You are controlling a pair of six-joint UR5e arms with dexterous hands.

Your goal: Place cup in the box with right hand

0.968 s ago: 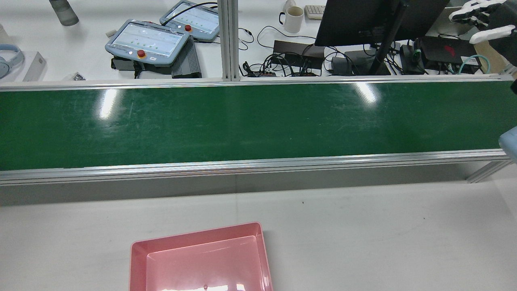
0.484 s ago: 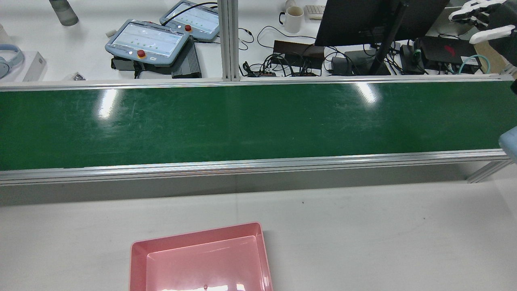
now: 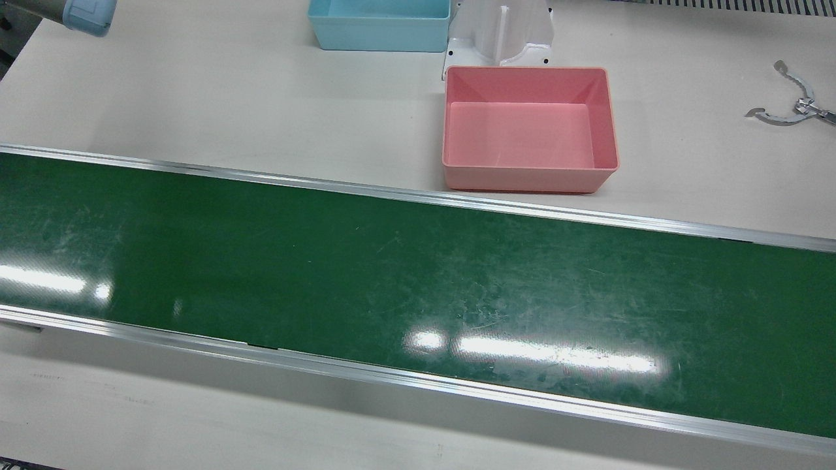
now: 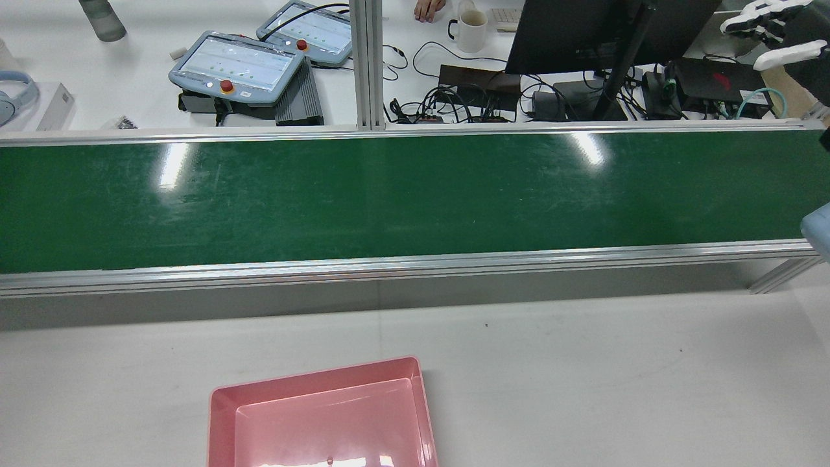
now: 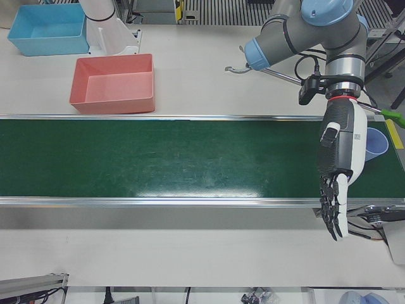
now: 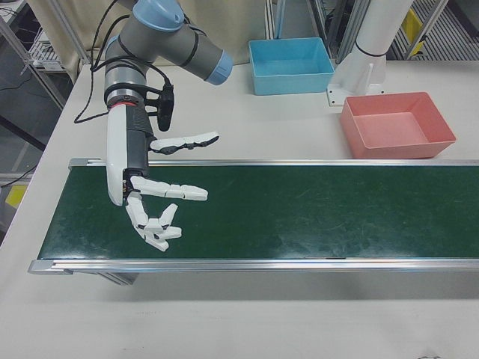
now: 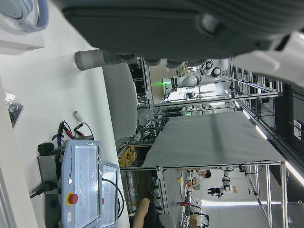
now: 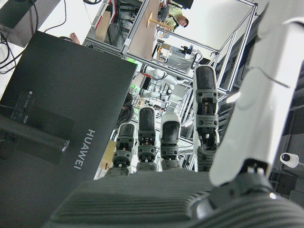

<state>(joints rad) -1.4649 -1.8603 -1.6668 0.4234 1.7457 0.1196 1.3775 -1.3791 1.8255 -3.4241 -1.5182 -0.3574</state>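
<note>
Front view: the green conveyor belt [image 3: 392, 274] runs bare across the tabletop [image 3: 196, 98], the pink box [image 3: 529, 130] sits just behind its rail, a blue box [image 3: 379, 23] beyond.

Rear view: pink box at the near edge, belt bare, white fingers [image 4: 771, 23] poking in top right.

Left-front view: the left hand [image 5: 338, 171] hangs over the belt's end, fingers straight and apart, holding nothing; a pale blue cup [image 5: 374, 144] sits just beside it, partly hidden.

Right-front view: the right hand [image 6: 150, 191] hovers above the belt's other end, fingers spread wide, nothing in them.

Right hand view: fingers point at a black monitor [image 8: 52, 128].
</note>
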